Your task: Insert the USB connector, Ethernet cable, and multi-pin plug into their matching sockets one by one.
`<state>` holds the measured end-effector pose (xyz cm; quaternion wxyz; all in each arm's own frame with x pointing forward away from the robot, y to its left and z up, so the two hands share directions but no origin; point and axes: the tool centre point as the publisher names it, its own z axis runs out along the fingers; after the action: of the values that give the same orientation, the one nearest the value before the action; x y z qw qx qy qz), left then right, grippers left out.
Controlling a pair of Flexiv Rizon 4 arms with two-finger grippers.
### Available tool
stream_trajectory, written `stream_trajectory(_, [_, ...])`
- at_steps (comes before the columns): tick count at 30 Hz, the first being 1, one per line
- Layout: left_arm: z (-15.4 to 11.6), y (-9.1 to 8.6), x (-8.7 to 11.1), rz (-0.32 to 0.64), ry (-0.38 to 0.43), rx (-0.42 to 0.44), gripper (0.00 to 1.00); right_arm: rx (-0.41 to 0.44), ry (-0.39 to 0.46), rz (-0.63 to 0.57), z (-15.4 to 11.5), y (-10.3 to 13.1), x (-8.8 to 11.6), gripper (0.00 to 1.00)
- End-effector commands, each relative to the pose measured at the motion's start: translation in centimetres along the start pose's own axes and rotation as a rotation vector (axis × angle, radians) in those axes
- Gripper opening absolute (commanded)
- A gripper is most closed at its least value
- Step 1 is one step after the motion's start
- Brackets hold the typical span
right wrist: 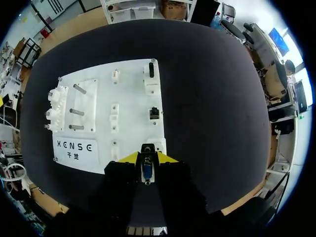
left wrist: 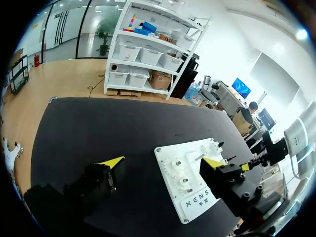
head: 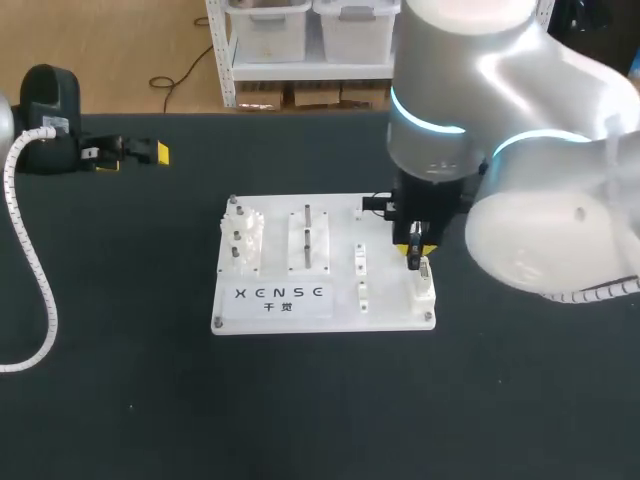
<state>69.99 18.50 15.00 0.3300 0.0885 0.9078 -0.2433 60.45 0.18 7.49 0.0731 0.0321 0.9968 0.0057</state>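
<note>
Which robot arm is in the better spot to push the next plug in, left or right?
Right, I think. The right pincer is shut on a plug, just above a socket on the white board. The left pincer is open and empty, off to the board's side.

A black table [head: 300, 400] and the spare fixtures on a white board [head: 390, 312].
At the board's left end stands a white gear block [head: 243, 240]. Just beside it is a raised plate with upright metal pins [head: 308, 238], and a printed label [head: 280, 295] lies along the near edge.
</note>
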Motion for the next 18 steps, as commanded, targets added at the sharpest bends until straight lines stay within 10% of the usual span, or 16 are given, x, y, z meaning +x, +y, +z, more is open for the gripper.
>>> stream_trajectory(1, [0.0, 0.0, 0.0, 0.0, 0.0, 0.0, 1.0, 0.0, -0.005, 0.0, -0.27, -0.65, 0.27, 0.0])
stream_trajectory(18, [0.0, 0.0, 0.0, 0.0, 0.0, 0.0, 1.0, 0.023, 0.004, 0.004, 0.26, -1.43, 1.25, 0.0])
